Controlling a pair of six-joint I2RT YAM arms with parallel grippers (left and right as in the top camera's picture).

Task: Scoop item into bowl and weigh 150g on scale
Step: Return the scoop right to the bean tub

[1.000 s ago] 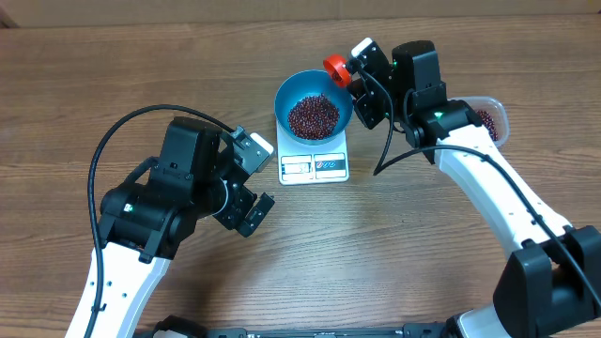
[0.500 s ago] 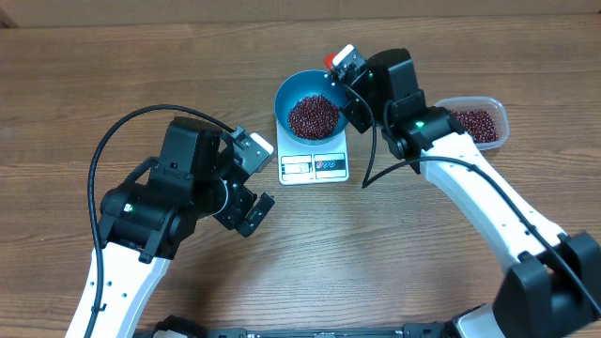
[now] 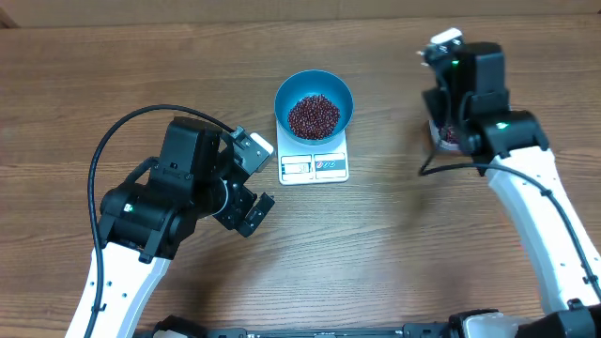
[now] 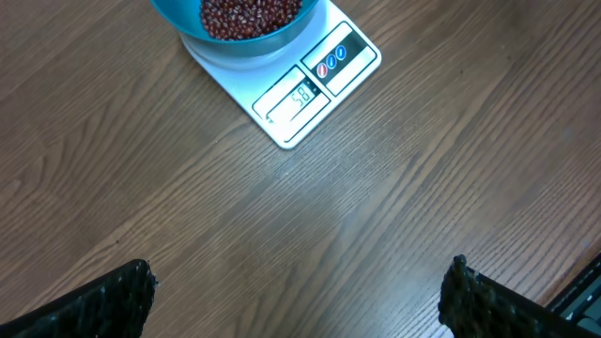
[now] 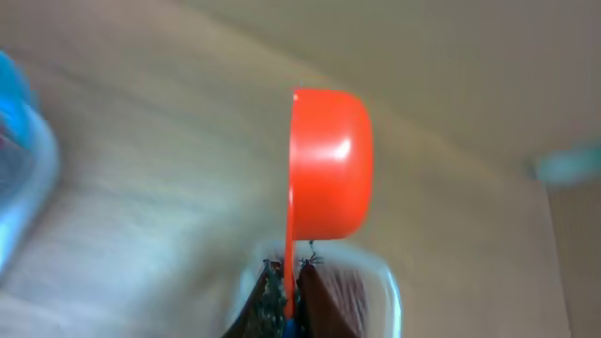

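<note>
Seeing beans (image 3: pixel 313 115) part-filling the bowl (image 3: pixel 286 94) on the scale (image 3: pixel 315 168), I judge more needed; right gripper (image 5: pixel 289 286) clamps the scoop (image 5: pixel 329 164), left gripper (image 4: pixel 300 300) gapes empty.

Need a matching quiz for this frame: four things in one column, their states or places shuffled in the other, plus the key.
Column 1
1. blue bowl
2. orange-red scoop
3. left gripper
4. scale

Column 2
A. open, holding nothing
B. white, under the bowl
C. handle pinched in the right gripper
D. holds a heap of beans

Pairs: 1-D, 2-C, 3-A, 4-B
</note>
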